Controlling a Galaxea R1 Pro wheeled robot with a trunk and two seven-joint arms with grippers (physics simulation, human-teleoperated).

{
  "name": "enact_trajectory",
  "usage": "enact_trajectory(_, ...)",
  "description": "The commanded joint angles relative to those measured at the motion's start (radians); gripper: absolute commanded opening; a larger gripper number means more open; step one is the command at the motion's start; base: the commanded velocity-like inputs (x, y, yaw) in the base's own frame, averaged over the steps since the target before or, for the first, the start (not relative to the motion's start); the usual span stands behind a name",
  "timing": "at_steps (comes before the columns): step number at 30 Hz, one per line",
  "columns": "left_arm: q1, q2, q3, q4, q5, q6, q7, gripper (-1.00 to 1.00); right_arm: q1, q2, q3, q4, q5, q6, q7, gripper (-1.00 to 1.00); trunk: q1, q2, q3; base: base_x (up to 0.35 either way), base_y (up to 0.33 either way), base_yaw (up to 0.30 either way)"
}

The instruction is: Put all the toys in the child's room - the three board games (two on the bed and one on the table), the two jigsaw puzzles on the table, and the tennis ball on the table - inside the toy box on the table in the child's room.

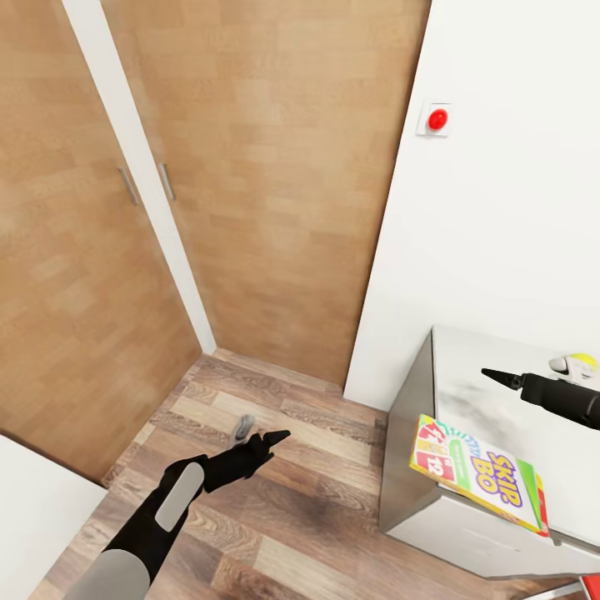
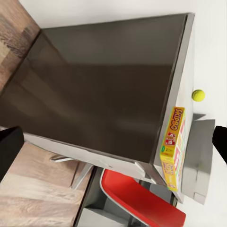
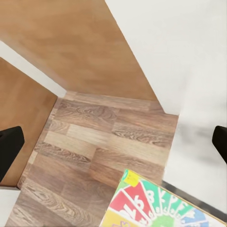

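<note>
The pale grey table (image 1: 467, 379) stands at the lower right against the white wall. A yellow-green board game (image 1: 479, 475) with big letters lies on its near end, overhanging the edge. Beyond it, the small tennis ball (image 1: 583, 360) is partly hidden by my right arm. My right gripper (image 1: 500, 377) hovers open over the tabletop, holding nothing. My left gripper (image 1: 262, 440) hangs open over the floor, left of the table. In the left wrist view I see the table's dark side panel (image 2: 104, 85), the board game (image 2: 174, 146) edge-on, the ball (image 2: 198, 95) and a pale grey tray, seemingly the toy box (image 2: 202, 156).
Tall wooden wardrobe doors (image 1: 275, 167) fill the back and left. A red button (image 1: 437, 119) sits on the white wall. A red chair (image 2: 142, 201) stands by the table. Wood floor (image 1: 275, 500) lies open between the wardrobe and the table.
</note>
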Motion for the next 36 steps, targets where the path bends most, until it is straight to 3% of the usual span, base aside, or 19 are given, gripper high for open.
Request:
enact_trajectory(1,-0.001,-0.003,0.001,0.001,-0.005,0.004,0.0,1.0,-0.001,0.0,-0.001,0.0,0.006,0.005,0.008,1.0,0.001,-0.002,-0.002,0.032,0.076,0.0)
enact_trajectory(7,-0.01,-0.016,0.001,0.023,-0.032,-0.002,-0.002,1.0,-0.001,-0.001,-0.001,0.0,0.006,0.005,0.009,1.0,0.001,-0.002,-0.002,0.019,0.046,0.0)
enact_trajectory(19,-0.034,-0.03,0.0,0.067,-0.046,-0.027,-0.004,1.0,-0.001,-0.001,-0.001,-0.006,0.006,0.005,0.008,1.0,0.001,-0.002,-0.002,0.006,0.015,-0.032)
enact_trajectory(36,-0.04,-0.037,-0.001,0.079,-0.048,-0.056,-0.005,1.0,-0.001,-0.001,-0.001,-0.016,0.006,0.005,0.008,1.0,0.001,-0.002,-0.002,0.001,0.002,-0.229)
